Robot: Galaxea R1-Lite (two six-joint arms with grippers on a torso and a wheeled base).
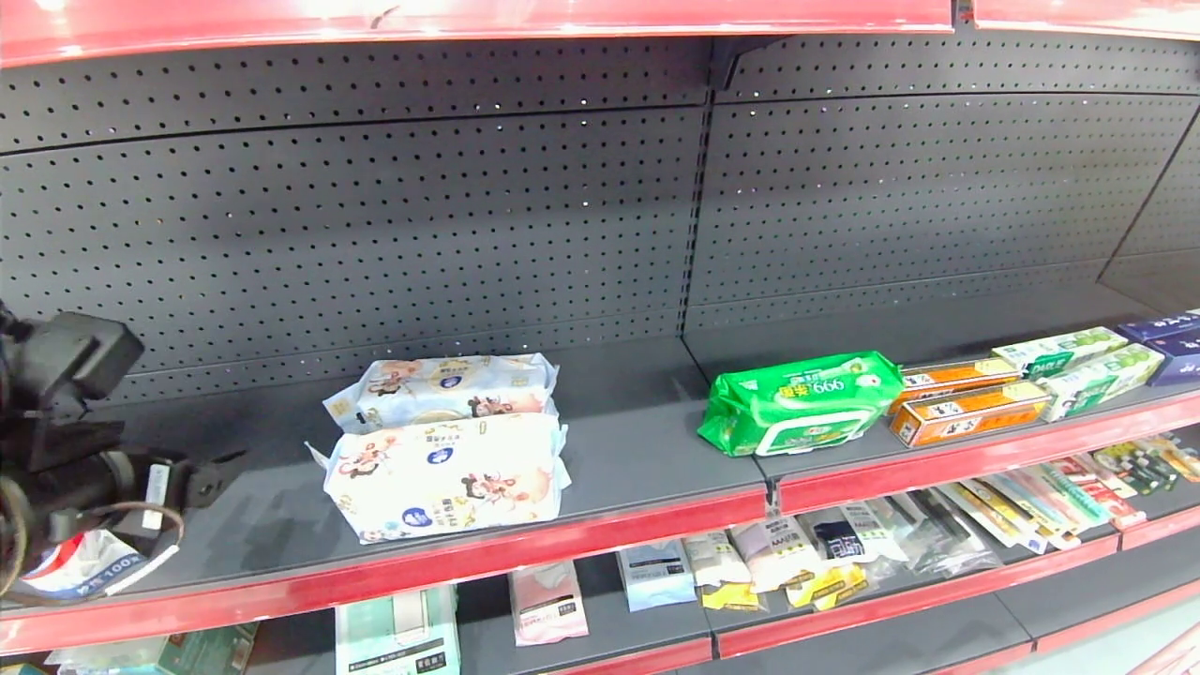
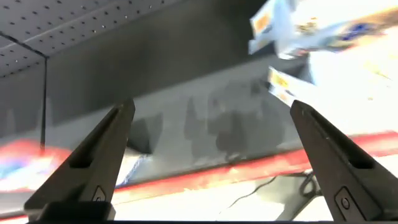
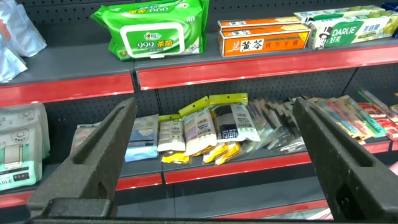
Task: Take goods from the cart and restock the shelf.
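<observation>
Two white printed tissue packs (image 1: 448,439) lie one behind the other on the dark shelf board (image 1: 647,441). My left gripper (image 1: 211,473) hovers over the shelf's left end, a little left of the packs, and points toward them. In the left wrist view the left gripper (image 2: 211,112) is open with nothing between its fingers, and the white packs (image 2: 329,31) lie beyond it. A white, red and blue packet (image 1: 80,562) lies under the left arm. My right gripper (image 3: 214,106) is open and empty, held off in front of the shelves, level with the lower shelf.
A green wipes pack (image 1: 797,401), orange boxes (image 1: 966,401), green-white boxes (image 1: 1078,366) and blue boxes (image 1: 1172,342) line the shelf's right part. Bare board lies between the white packs and the green pack. The lower shelf (image 3: 205,171) holds several packets.
</observation>
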